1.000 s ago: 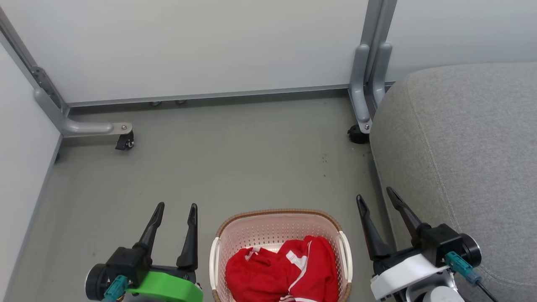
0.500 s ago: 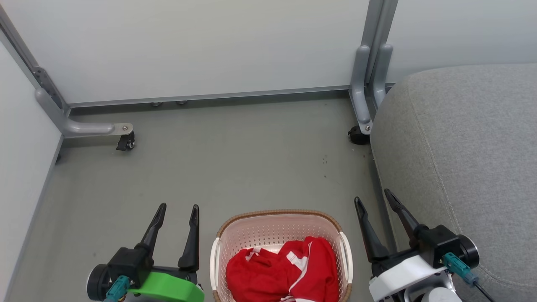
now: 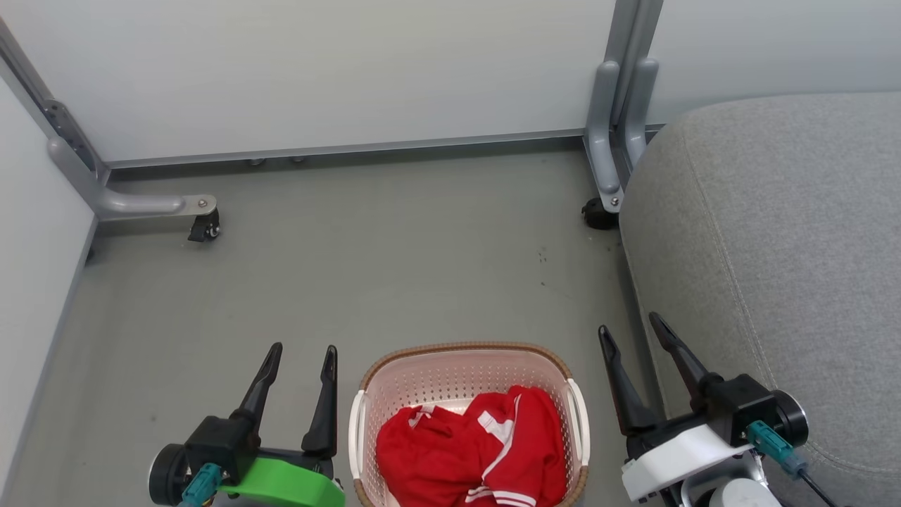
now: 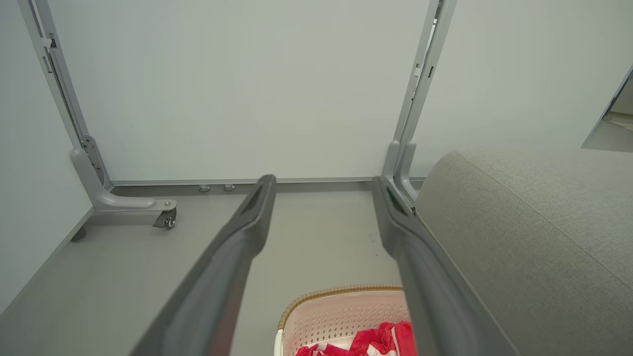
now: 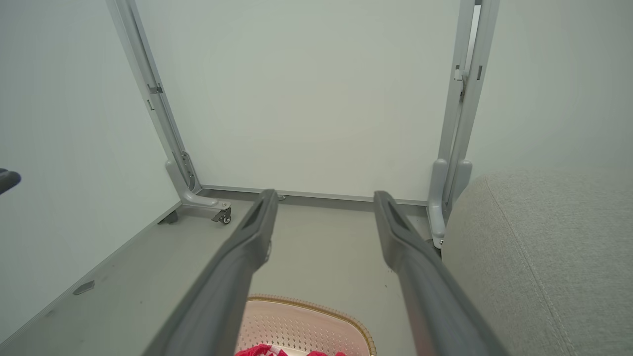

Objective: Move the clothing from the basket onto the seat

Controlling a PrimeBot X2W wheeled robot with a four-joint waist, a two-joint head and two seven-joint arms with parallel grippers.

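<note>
The red clothing with white stripes lies bunched inside the cream basket, which stands on the floor at the bottom middle of the head view. The grey seat fills the right side. My left gripper hovers open just left of the basket, nothing between its fingers. My right gripper stands open between the basket and the seat's edge, also holding nothing. In the left wrist view the basket and clothing sit low between the fingers; the seat is at right. The right wrist view shows the basket and the seat.
Pale partition panels close off the back and left. Their grey metal feet with castors stand on the floor: one castor at back left, another castor beside the seat. Grey floor stretches ahead of the basket.
The whole head view has shifted slightly, so the camera moved. Both grippers keep the same open pose beside the basket; the clothing has not moved.
</note>
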